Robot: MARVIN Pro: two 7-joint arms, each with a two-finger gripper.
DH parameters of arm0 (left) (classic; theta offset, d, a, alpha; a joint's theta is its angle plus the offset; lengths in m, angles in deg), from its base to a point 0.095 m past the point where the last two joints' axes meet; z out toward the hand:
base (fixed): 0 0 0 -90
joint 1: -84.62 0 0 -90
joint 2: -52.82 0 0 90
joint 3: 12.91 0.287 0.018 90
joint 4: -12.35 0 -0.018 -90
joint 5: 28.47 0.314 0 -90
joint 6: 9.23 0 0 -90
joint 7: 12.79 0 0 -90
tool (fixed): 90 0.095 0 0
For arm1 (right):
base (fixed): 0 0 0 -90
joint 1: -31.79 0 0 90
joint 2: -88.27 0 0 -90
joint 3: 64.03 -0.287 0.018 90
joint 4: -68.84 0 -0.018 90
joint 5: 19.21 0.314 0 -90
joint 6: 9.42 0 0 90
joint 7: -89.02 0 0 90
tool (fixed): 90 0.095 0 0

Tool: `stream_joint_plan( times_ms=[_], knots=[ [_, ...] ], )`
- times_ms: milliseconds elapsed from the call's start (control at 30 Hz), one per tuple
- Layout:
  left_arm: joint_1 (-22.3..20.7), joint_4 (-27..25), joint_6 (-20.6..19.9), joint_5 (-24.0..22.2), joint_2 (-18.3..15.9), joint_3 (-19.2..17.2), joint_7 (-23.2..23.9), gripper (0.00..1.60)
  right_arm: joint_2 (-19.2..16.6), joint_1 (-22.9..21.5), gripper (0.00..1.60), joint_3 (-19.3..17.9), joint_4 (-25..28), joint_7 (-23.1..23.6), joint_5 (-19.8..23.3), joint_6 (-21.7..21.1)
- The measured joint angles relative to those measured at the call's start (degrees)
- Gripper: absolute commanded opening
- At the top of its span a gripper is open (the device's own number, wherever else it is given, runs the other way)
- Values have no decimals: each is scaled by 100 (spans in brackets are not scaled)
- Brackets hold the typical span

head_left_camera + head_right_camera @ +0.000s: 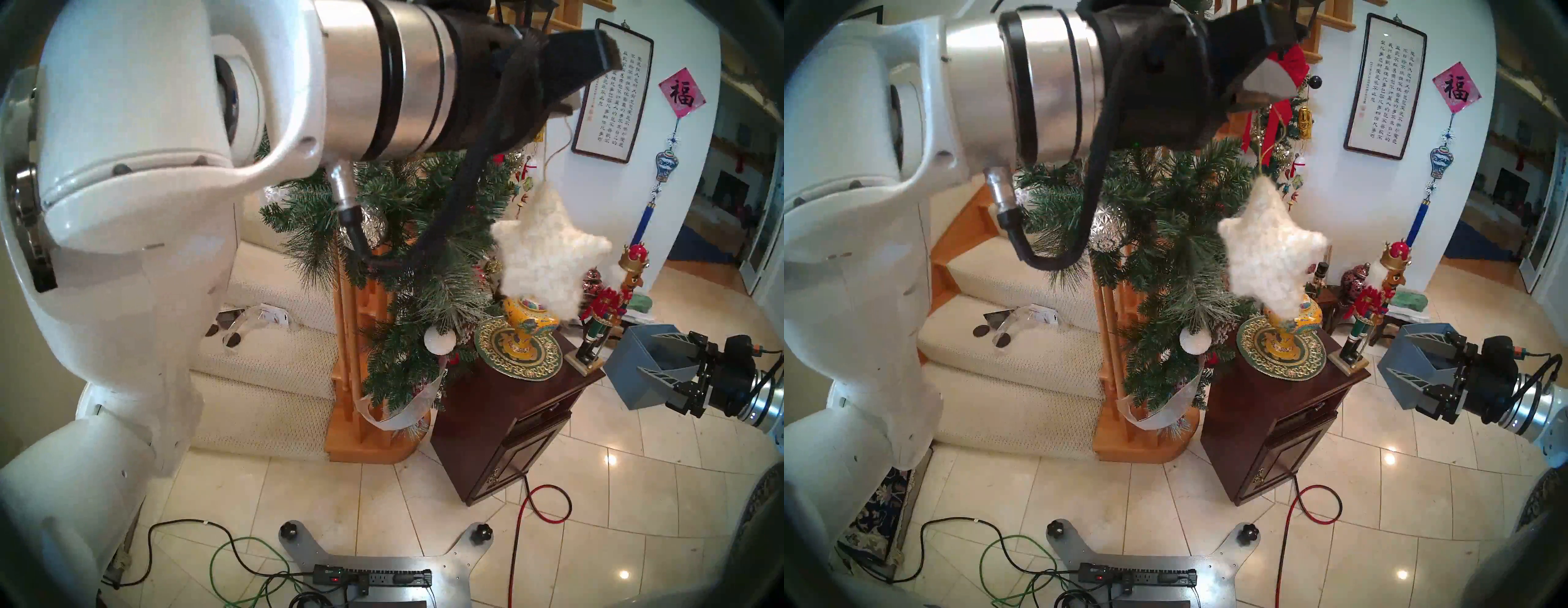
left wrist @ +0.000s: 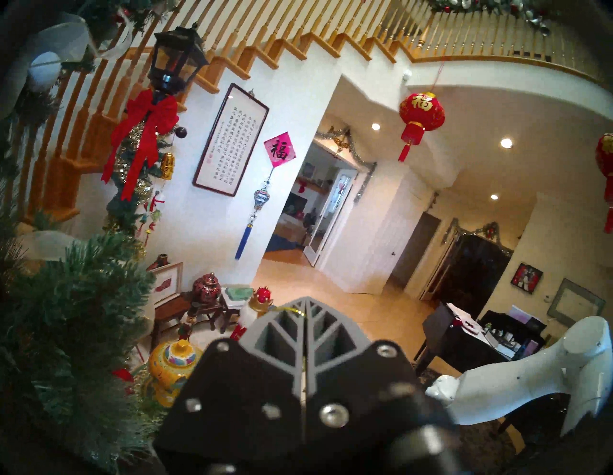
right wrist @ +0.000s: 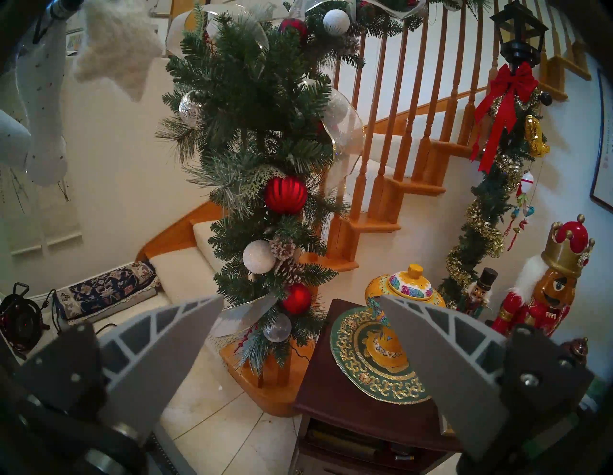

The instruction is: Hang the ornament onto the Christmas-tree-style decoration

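Observation:
The ornament, a fuzzy white star [image 1: 545, 254] [image 1: 1272, 250], dangles on a thin gold string from my left gripper [image 1: 594, 72] [image 1: 1272, 85], raised high and shut on the string. In the left wrist view the gold string [image 2: 292, 310] crosses the shut fingertips. The star hangs just right of the bushy green garland [image 1: 424, 237] [image 1: 1166, 220] [image 3: 258, 116] on the stair post; whether it touches the branches I cannot tell. My right gripper [image 1: 636, 365] [image 1: 1407, 369] [image 3: 300, 298] is open and empty, low at the right. The star [image 3: 112, 56] shows at the right wrist view's top left.
A dark wooden cabinet [image 1: 509, 407] beside the garland carries a yellow jar [image 1: 530, 322] on a green plate. Nutcrackers [image 1: 602, 314] stand behind it. A tinsel swag with a red bow [image 3: 504, 99] hangs on the stair wall. Carpeted steps [image 1: 271, 339] lie left; cables cross the tiled floor.

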Motion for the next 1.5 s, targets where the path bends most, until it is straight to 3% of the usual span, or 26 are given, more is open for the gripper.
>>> stream_joint_plan(
  times_ms=[433, 767, 1500],
  knots=[
    [-239, -1, 100, -606, 21, -240, -211, 0, 0, 0, 160, 0, 0, 0, -40, 0],
    [-235, -2, 186, -1054, -192, -364, -314, 0, 1, 0, 160, 0, 0, 0, -63, 0],
    [442, -1, 363, -1995, -1214, -464, -523, 0, 1, -1, 160, 0, -2, 0, -99, 0]
  ],
)
